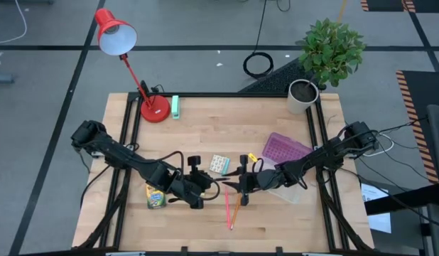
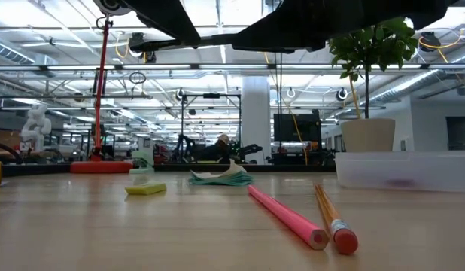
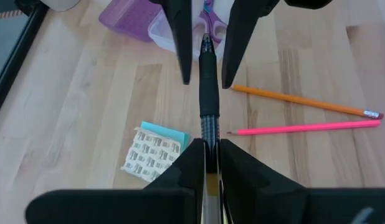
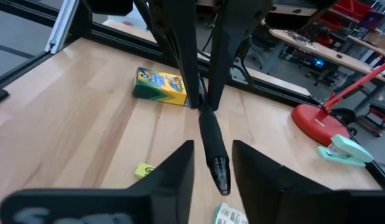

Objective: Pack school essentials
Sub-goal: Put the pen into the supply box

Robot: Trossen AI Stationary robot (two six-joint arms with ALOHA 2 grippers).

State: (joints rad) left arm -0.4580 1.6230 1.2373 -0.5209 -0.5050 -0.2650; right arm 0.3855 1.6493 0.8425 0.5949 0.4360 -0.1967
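Holding the black pen [image 3: 207, 93] clenched at one end above mid-table, the left gripper [image 3: 207, 149] offered it to the right gripper [image 4: 211, 152], whose fingers stood spread around the other end. A clean handover probably needed the right fingers closed before release. The clear bin [image 1: 294, 190] lay nearby, with bare tabletop around.

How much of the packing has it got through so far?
Barely started. The scissors appear to lie in the clear box already. The left pincer grips the pen, with the right pincer open around its other end. The crayon box, pink pencil, orange pencil and patterned pack lie on the table, unpacked.
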